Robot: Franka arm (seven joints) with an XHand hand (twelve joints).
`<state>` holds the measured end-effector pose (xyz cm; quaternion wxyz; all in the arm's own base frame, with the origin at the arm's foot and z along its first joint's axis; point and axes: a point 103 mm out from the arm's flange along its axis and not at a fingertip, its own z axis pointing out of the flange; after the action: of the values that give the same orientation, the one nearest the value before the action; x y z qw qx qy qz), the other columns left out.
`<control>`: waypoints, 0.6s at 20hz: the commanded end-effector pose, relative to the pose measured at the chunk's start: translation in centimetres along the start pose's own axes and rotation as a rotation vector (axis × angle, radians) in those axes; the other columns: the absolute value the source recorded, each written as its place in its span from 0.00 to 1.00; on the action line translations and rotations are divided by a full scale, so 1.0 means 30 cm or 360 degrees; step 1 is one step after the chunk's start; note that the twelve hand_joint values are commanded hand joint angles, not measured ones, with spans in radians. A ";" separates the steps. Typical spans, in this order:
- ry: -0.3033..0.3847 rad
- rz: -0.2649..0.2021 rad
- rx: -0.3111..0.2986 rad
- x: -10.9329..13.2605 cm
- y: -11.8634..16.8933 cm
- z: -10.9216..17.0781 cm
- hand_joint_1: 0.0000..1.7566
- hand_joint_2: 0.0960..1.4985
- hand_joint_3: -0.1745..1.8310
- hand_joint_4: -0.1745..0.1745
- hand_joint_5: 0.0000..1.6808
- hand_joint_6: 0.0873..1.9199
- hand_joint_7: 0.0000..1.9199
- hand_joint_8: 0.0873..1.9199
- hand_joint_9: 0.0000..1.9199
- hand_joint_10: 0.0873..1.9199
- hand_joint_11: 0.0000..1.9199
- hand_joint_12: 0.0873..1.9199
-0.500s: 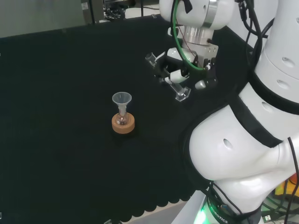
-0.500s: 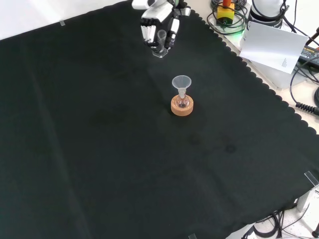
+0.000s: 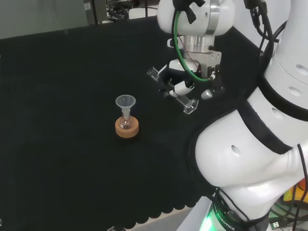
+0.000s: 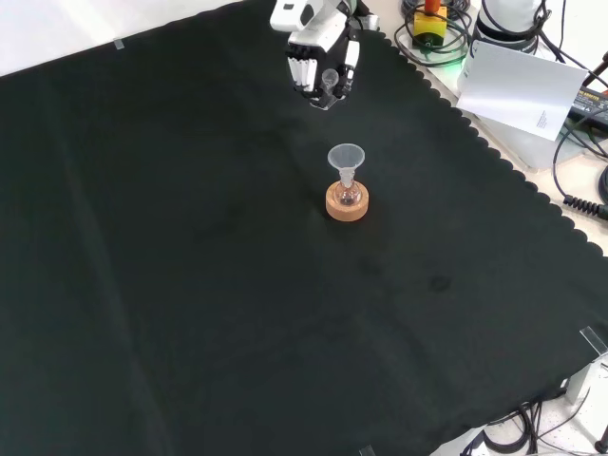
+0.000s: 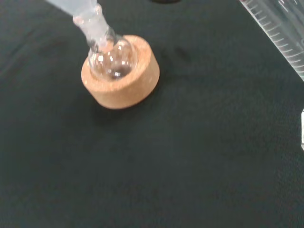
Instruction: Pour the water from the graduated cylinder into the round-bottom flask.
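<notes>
Hand point(image 3: 185, 83) closed around graduated cylinder point(image 3: 172, 90), held tilted above the surface point(image 3: 57, 96): mouth up and to the left in the head view, base lower and to the right. Carried clear of the cloth, up and right of the target in the head view, farther off in the front view.

Round-bottom flask point(image 5: 112, 58) seated in cork ring point(image 5: 121, 76), upright, near the middle of the cloth, with clear funnel point(image 3: 125, 102) set in its neck.

Risks, as judged: funnel mouth small, so a pour begun off centre likely to wet cloth and cork. Funnel merely resting in the neck; contact from the cylinder lip could tip it or shift the flask on its ring. Cylinder already inclined, so early spill possible during transit.

Contents: water level in cylinder not discernible. Flask bulb shows glints; liquid inside cannot be confirmed.
</notes>
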<state>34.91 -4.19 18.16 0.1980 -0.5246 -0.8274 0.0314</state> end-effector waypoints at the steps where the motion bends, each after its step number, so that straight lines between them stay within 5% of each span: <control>1: -0.0097 -0.0020 0.0174 0.036 0.029 0.013 0.72 0.73 0.09 0.00 0.58 0.51 0.52 0.50 0.73 0.02 0.63 0.39; 12: -0.0240 0.0006 0.0473 0.072 0.074 0.038 0.72 0.73 0.09 0.00 0.58 0.51 0.52 0.50 0.73 0.02 0.63 0.39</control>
<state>35.49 -1.99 17.53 0.2020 -0.5064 -0.8272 0.1363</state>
